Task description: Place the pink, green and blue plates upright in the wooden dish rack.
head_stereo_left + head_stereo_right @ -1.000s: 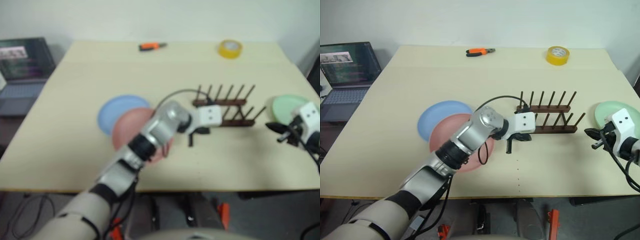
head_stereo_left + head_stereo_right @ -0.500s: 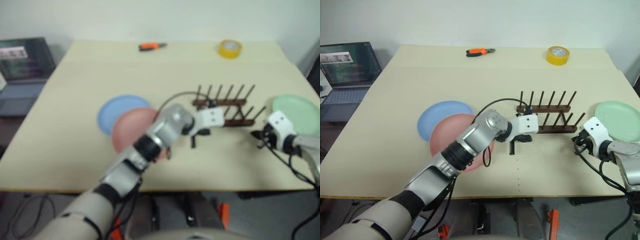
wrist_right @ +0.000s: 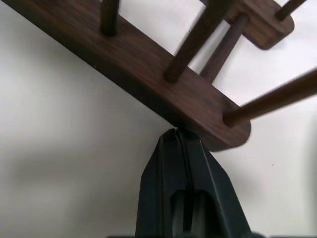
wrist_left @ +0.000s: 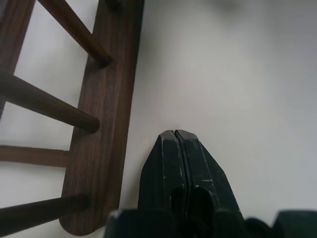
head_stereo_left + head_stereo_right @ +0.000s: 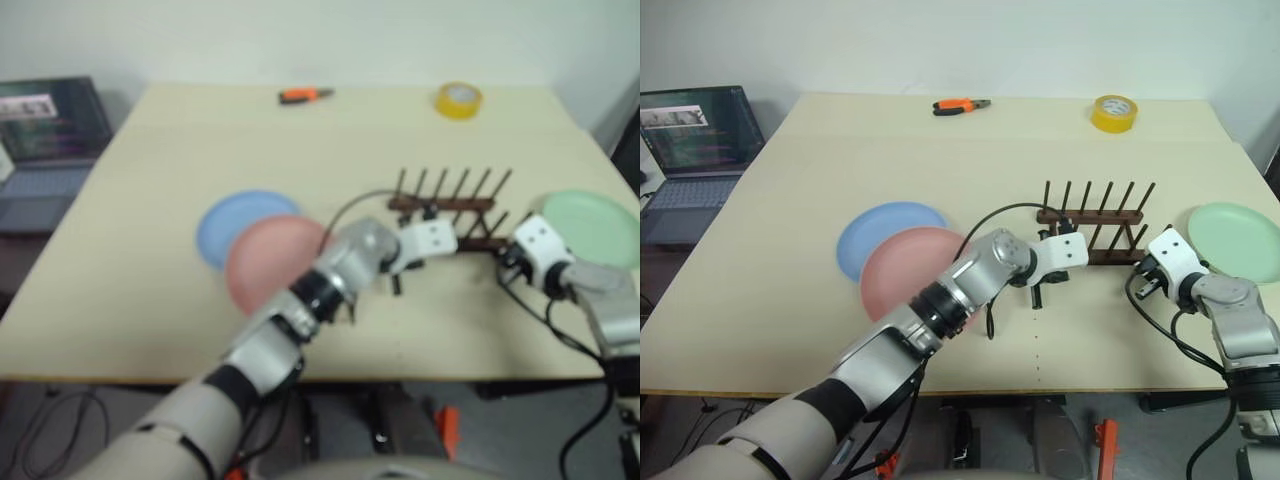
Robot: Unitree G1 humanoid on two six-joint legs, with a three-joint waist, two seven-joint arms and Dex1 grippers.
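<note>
The wooden dish rack stands empty in the middle right of the table. My left gripper is shut and empty, its tips low over the table beside the left end of the rack's near rail. My right gripper is shut too, with its tips against the right end of that rail. The pink plate lies flat to the left, overlapping the blue plate and partly under my left arm. To the right of the rack, the green plate lies flat by the table's edge.
A yellow tape roll and orange pliers lie at the table's far edge. An open laptop sits off the table's left side. The green plate sits close to the table's right edge.
My right gripper has moved left from beside the green plate to the rack's right end. My left gripper has sunk a little and edged right along the near rail.
</note>
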